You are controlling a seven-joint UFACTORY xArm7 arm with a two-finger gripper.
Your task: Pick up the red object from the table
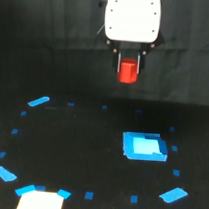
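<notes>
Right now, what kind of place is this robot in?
Probably a robot test lab. A white robot gripper holds a small red block above a flat black table marked with blue tape bits and a bright blue square patch.

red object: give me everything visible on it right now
The red object is a small, matte, bright red-orange block with faceted sides, plain and unmarked. It sits upright between the fingers of the hand, which close on its two sides below the white housing; its top is partly hidden between the fingers and its lower part sticks out below their tips. It hangs near the top centre of the exterior view, well above the black table, touching nothing but the fingers. The image is blurry, so its exact shape is unclear.
</notes>
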